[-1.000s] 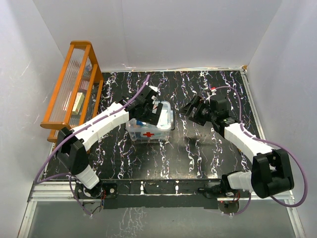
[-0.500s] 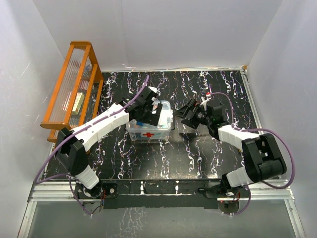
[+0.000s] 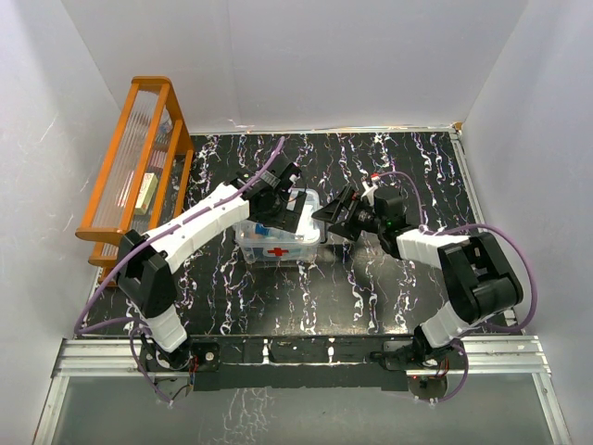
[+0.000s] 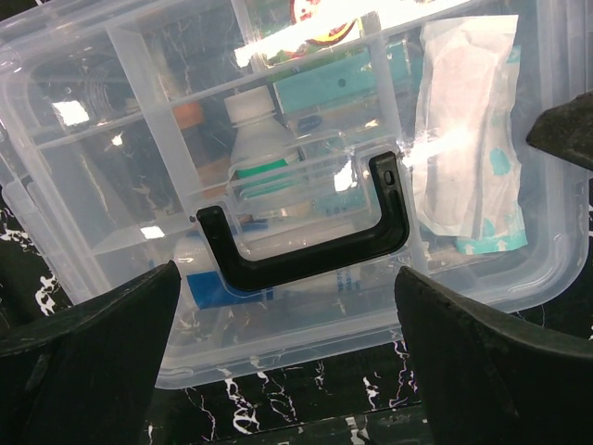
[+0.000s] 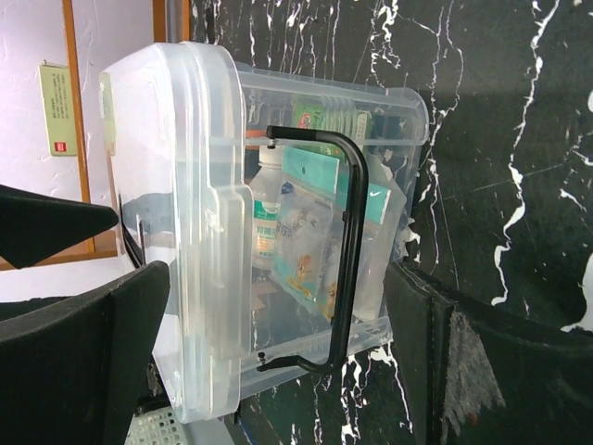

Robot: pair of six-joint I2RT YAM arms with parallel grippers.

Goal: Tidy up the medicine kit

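Observation:
The medicine kit (image 3: 281, 239) is a clear box with a red cross on its near side, standing at mid table with its lid on. In the left wrist view I look down on the clear lid (image 4: 139, 111) and its dark handle (image 4: 306, 264). A white bottle, teal packets and a gauze packet show through. My left gripper (image 3: 287, 209) hovers open over the lid (image 4: 289, 371). My right gripper (image 3: 326, 219) is open at the kit's right end (image 5: 278, 366). Its fingers straddle that end and a black wire latch (image 5: 349, 250).
An orange slatted rack (image 3: 139, 162) stands along the left wall with a yellowish box in it. It also shows behind the kit in the right wrist view (image 5: 67, 102). White walls close the table at the back and both sides.
My right gripper has moved left across the table to the kit's right end. My left gripper has stayed above the lid. The kit has not moved.

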